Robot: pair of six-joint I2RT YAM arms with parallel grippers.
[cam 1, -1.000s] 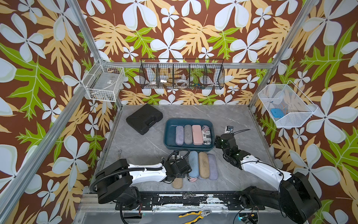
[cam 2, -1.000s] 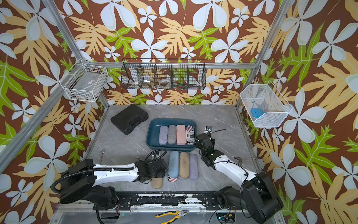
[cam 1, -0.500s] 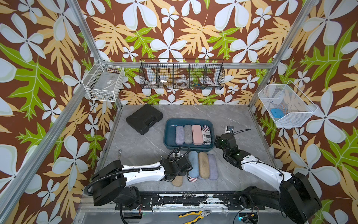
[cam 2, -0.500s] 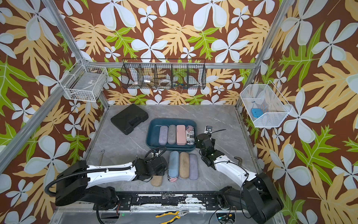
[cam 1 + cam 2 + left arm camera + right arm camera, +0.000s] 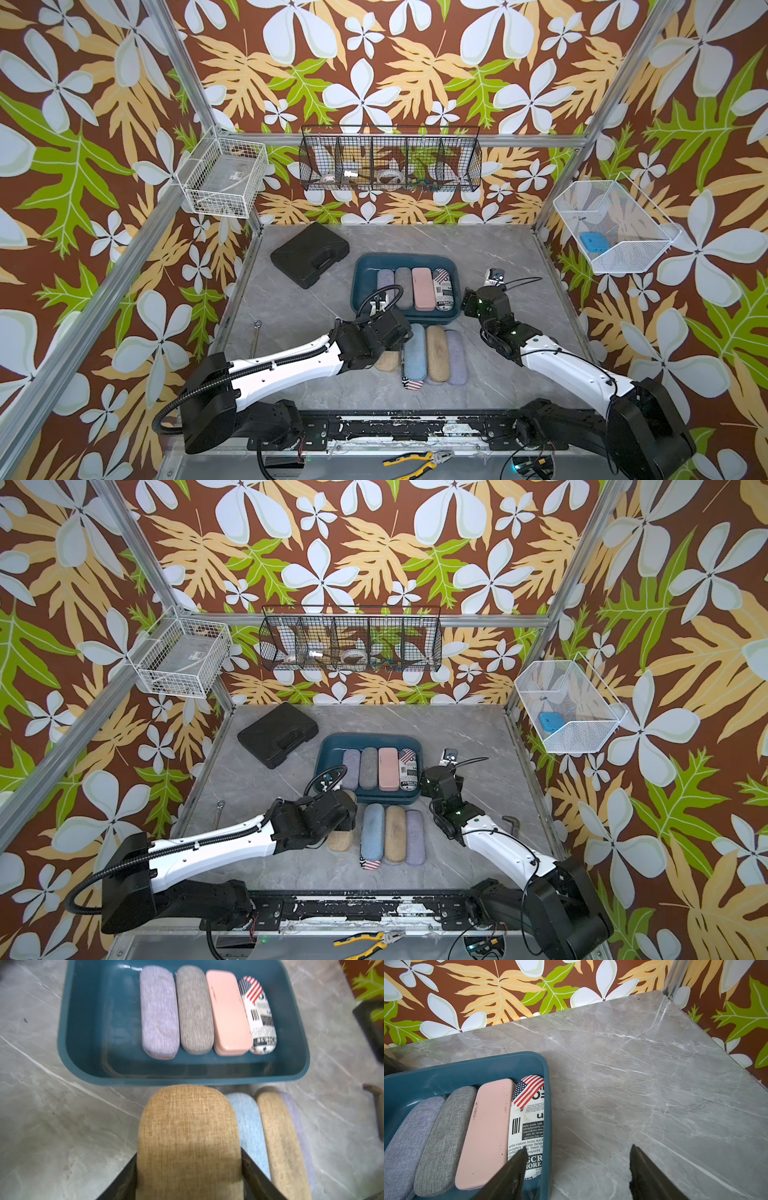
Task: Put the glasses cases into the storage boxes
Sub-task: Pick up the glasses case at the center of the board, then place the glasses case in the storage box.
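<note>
Left fingers point(image 5: 124, 1178) pinch a tan case point(image 5: 188, 1130) from both long sides, close to one end, and its other end points at the front wall of the teal tub point(image 5: 99, 1028). Whether the case is clear of the surface point(image 5: 52, 1126) cannot be told. Right fingers point(image 5: 512, 1172) stand apart with nothing between them, one above the tub's right-hand rim and the newspaper-and-flag case point(image 5: 529, 1118), its partner over bare surface. Inside the tub four cases lie side by side, filling its right part: a lavender case point(image 5: 385, 283), a grey case point(image 5: 403, 286), a pink case point(image 5: 423, 289) and the newspaper-and-flag one against the wall. In front of the tub, just beside the held case, a light blue case point(image 5: 415, 353), a second tan case point(image 5: 436, 353) and a second lavender case point(image 5: 456, 358) lie in a touching row. A flag-print case point(image 5: 412, 383) shows at the blue one's near end. A black tool case point(image 5: 309, 254) sits well apart at the back left.
</note>
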